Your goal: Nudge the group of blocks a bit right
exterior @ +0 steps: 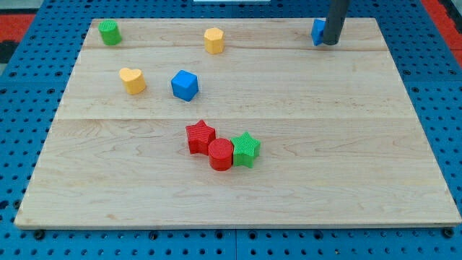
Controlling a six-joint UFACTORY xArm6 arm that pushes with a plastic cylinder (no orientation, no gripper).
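Note:
A group of three blocks sits touching near the board's middle, toward the view's bottom: a red star (200,136), a red cylinder (221,154) and a green star (247,149). My tip (328,42) is at the view's top right, far from the group. It stands right beside a blue block (317,31), which it partly hides.
A green cylinder (110,32) is at the top left. A yellow hexagonal block (214,40) is at the top centre. A yellow heart (133,80) and a blue cube (185,85) sit left of centre. The wooden board (346,166) lies on a blue pegboard.

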